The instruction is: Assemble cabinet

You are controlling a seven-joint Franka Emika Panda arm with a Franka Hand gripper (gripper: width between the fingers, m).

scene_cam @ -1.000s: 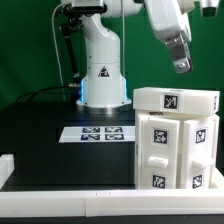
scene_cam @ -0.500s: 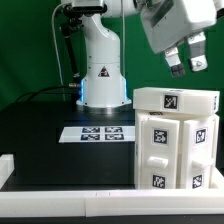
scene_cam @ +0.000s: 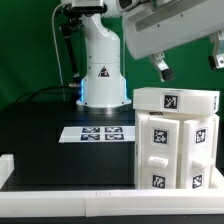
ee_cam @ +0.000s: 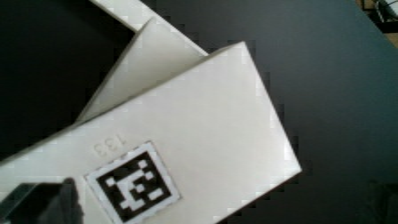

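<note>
- Where the exterior view takes in the whole scene, the cabinet [scene_cam: 176, 140] stands on the black table [scene_cam: 40, 140] toward the exterior view's right, a tall white boxy body with a flat white panel lying across its top.
- Square black-and-white tags show on that top panel and on the side-by-side white panels of the cabinet's front.
- Above the cabinet hangs the white gripper [scene_cam: 187, 58], clear of it; its two dark fingers [scene_cam: 161, 68] point downward and stand spread wide apart with nothing between them.
- One finger sits over the cabinet's side nearer the exterior view's left, the other at the exterior view's right edge, partly cut off.
- Behind, the arm's white base [scene_cam: 102, 65] rises from the table, and the marker board [scene_cam: 96, 133] lies flat on the table in front of it, beside the cabinet toward the exterior view's left.
- A white rail [scene_cam: 60, 176] runs along the table's near edge.
- As the wrist view looks down, a tilted white top surface of the cabinet [ee_cam: 178, 130] fills most of the picture, carrying one square tag [ee_cam: 135, 183].
- Black table [ee_cam: 320, 60] shows past the white edges, and a blurred dark finger [ee_cam: 39, 205] sits at one corner of the picture.
</note>
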